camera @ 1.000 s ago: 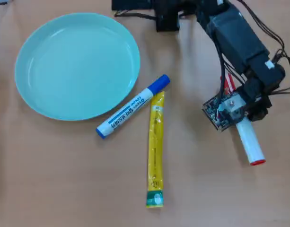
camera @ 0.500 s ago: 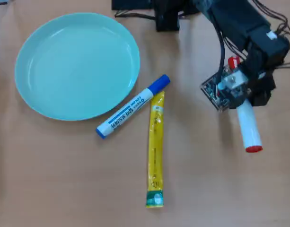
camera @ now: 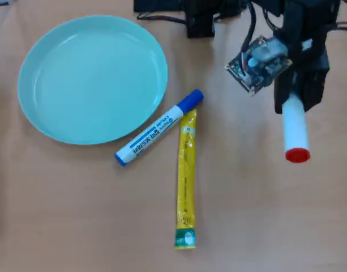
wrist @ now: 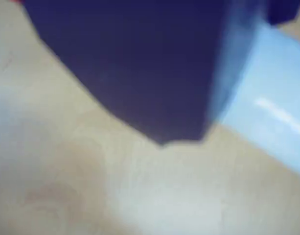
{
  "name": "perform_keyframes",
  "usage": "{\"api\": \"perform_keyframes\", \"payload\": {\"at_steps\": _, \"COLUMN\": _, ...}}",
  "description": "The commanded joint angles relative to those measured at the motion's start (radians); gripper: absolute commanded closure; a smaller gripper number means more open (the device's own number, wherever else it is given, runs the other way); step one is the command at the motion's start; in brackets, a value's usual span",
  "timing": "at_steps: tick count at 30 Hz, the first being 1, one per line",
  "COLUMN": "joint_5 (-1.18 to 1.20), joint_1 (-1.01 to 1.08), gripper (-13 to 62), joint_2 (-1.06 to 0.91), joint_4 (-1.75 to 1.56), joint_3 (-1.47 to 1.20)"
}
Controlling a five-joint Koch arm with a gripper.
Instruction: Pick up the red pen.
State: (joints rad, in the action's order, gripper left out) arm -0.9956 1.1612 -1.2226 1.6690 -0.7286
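Lifted now, red pen [camera: 295,129] hangs in gripper [camera: 296,97], tilted, small red end toward camera.

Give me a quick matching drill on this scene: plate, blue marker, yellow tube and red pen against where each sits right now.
Things:
1. plate
2. blue marker
3. yellow tube
4. red pen

Places, overhead view:
A. held in the claw, right side
B. lies up-down at centre, green end nearest the bottom
C. upper left, nothing in it
D. slanted beside the plate's lower right rim

Pairs: 1-C, 2-D, 3-B, 4-A
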Motion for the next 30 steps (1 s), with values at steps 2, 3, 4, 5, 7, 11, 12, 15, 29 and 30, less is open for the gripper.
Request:
{"api": "perform_keyframes", "payload": {"at_steps": 2, "joint_5": 0.0, "joint_1": 0.008, "gripper": 56.0, "joint_2": -0.075, "joint_4": 0.025, "joint_3": 0.075}}
{"api": "perform_keyframes", "payload": {"at_steps": 3, "joint_5": 0.0, "joint_1": 0.005, "gripper": 56.0, "joint_2": -0.074, "joint_4": 0.028, "joint_3": 0.077}}
{"api": "perform_keyframes", "payload": {"at_steps": 4, "joint_5": 0.0, "joint_1": 0.003, "gripper": 56.1, "joint_2": -0.074, "joint_4": 0.028, "joint_3": 0.077}}
{"api": "perform_keyframes", "payload": {"at_steps": 5, "joint_5": 0.0, "joint_1": 0.002, "gripper": 56.1, "joint_2": -0.074, "joint_4": 0.028, "joint_3": 0.077}}
{"api": "perform_keyframes", "payload": {"at_steps": 7, "joint_5": 0.002, "joint_1": 0.002, "gripper": 56.1, "joint_2": -0.067, "joint_4": 0.028, "joint_3": 0.075}}
{"api": "perform_keyframes", "payload": {"at_steps": 11, "joint_5": -0.002, "joint_1": 0.003, "gripper": 56.1, "joint_2": -0.064, "joint_4": 0.029, "joint_3": 0.074}}
{"api": "perform_keyframes", "payload": {"at_steps": 12, "joint_5": -0.002, "joint_1": 0.003, "gripper": 56.1, "joint_2": -0.064, "joint_4": 0.029, "joint_3": 0.074}}
{"api": "perform_keyframes", "payload": {"at_steps": 15, "joint_5": -0.003, "joint_1": 0.002, "gripper": 56.1, "joint_2": -0.064, "joint_4": 0.028, "joint_3": 0.077}}
{"api": "perform_keyframes", "payload": {"at_steps": 29, "joint_5": -0.005, "joint_1": 0.002, "gripper": 56.1, "joint_2": -0.064, "joint_4": 0.028, "joint_3": 0.034}}
{"api": "perform_keyframes", "payload": {"at_steps": 30, "joint_5": -0.005, "joint_1": 0.002, "gripper": 56.1, "joint_2": -0.064, "joint_4": 0.028, "joint_3": 0.034}}
